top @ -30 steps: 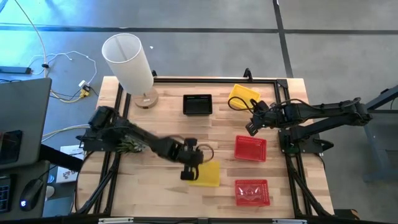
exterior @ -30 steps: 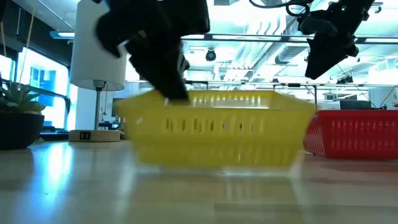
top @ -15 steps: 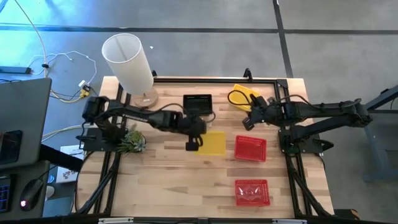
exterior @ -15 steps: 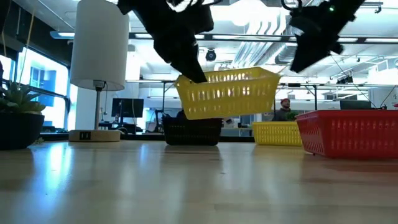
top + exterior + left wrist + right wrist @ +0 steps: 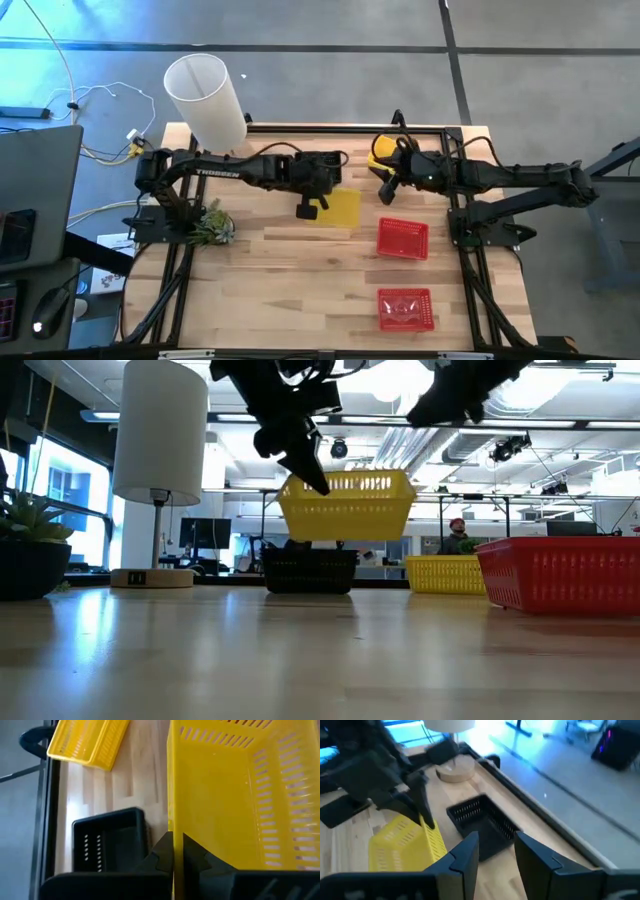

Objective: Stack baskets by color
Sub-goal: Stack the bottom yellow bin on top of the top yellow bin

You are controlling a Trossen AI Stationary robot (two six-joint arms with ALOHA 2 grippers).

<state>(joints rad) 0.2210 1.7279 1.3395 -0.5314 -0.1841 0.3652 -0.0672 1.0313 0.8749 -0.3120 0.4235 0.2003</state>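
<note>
The left gripper [image 5: 309, 207] is clamped tight on the side wall of a yellow basket [image 5: 339, 207] and holds it in the air above the middle of the table [image 5: 270, 290], open side up and close to level in the low view, its long axis running from side to side across the table. Just behind it, near the back edge, a black basket [image 5: 318, 166] sits on the wood; in the low view the lifted basket hangs directly over it without touching. A second yellow basket [image 5: 384, 152] lies at the back right, turned at an angle, and the right gripper [image 5: 388, 185] hovers just beside it with its fingers partly open and nothing between them. Two red baskets stand on the right half: one [image 5: 403, 238] mid-table, another [image 5: 405, 309] near the front edge. A tall white cylinder lamp [image 5: 205, 98] on a wooden base occupies the back left corner, and a small green plant [image 5: 208, 226] sits at the left edge.
</note>
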